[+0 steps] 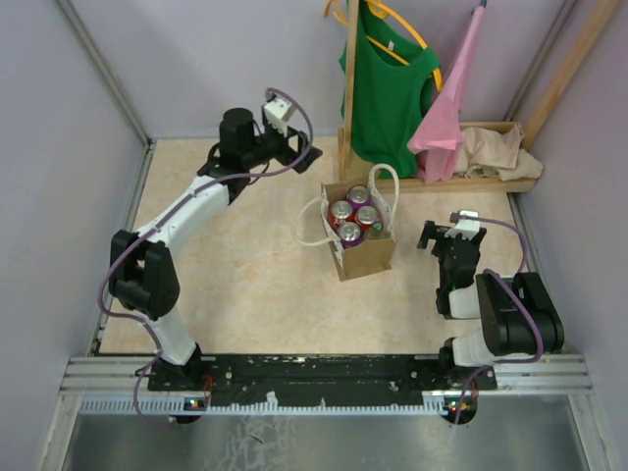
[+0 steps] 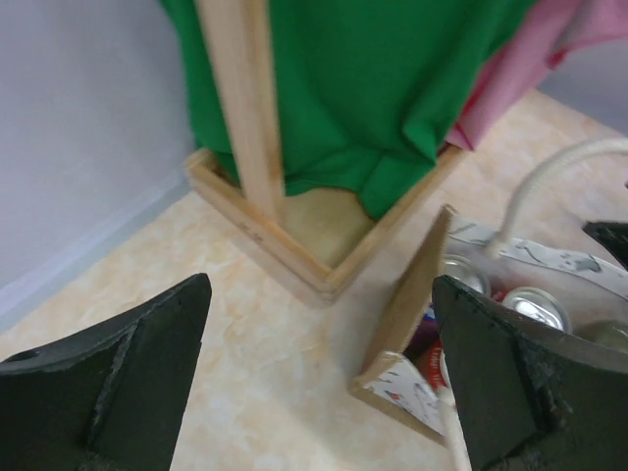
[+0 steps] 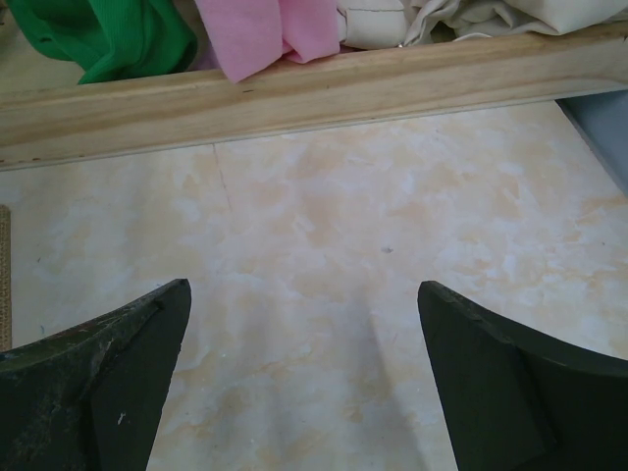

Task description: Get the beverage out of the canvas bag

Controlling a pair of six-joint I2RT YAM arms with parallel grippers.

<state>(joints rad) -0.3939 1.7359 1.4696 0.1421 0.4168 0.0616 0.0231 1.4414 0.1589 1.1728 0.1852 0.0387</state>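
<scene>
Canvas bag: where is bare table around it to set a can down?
Widest bare patch: left of the canvas bag, up to the left arm. Also bare in front, toward the base rail, and a narrower strip before the right gripper. Behind, the wooden rack crowds it.

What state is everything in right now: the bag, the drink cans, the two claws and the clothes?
bag: upright, open at the top, cans inside.
cans: standing upright in the bag, none lifted out.
left gripper: open, empty, apart from the bag.
right gripper: open, empty.
green shirt: hanging.
pink shirt: hanging.
beige cloth: crumpled in a heap.
</scene>
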